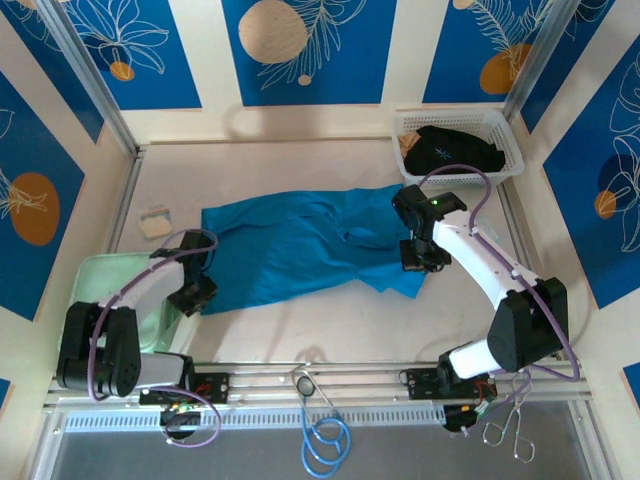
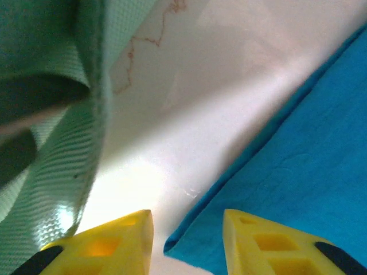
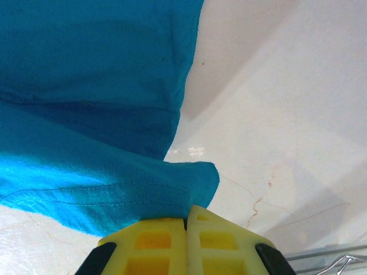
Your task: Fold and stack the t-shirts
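You had both hands at the blue shirt point(image 1: 300, 245), likely to fold it.
Your right hand point(image 3: 187, 215) pinched its edge shut; your left hand point(image 2: 187, 215) stood open astride a corner. It lay spread on the worktop point(image 1: 300, 328), black shirt point(image 1: 455, 150) in the basket point(image 1: 512, 155).

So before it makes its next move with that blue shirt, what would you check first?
1. Right jaws holding the teal shirt: ok, shut on its edge.
2. Left jaws holding it too: not ok, they stand apart with a shirt corner between them.
3. Green bin out of that pinch: ok, it lies beside the left jaws, not between them.
4. Shirt flat on the table: not ok, rumpled toward the basket end.
5. Black shirt out of the way: ok, inside the white basket.
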Available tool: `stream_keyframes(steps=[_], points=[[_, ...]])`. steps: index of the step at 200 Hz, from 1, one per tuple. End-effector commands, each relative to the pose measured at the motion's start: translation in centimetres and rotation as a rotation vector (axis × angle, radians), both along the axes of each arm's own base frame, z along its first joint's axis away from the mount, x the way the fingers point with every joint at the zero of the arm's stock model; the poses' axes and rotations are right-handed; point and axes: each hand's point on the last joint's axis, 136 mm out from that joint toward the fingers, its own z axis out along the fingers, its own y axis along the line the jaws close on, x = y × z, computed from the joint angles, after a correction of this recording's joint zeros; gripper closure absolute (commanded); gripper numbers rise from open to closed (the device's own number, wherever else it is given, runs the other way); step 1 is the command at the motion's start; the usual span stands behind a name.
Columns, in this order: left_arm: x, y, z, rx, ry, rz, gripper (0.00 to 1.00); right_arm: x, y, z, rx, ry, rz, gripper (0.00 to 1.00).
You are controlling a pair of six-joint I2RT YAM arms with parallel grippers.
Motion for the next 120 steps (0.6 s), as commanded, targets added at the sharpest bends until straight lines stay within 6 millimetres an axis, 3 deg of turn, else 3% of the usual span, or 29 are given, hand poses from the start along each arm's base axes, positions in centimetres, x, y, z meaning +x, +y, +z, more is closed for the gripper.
stream_keyframes(steps=[1, 57, 120], points=[[-1.5, -0.6, -1.6, -0.035, 0.055, 0.012, 0.64, -0.4, -0.3, 0.6, 0.007, -0.015, 0.01, 1.0], [-3.0, -1.9, 0.0, -0.098, 0.077, -0.052, 0.55, -0.4, 0.0, 0.4, 0.021, -0.01, 0.014, 1.0], [-2.2, -1.4, -2.0, -0.06, 0.068, -0.048, 0.56, -0.5, 0.2, 0.4, 0.032, -0.015, 0.018, 1.0]])
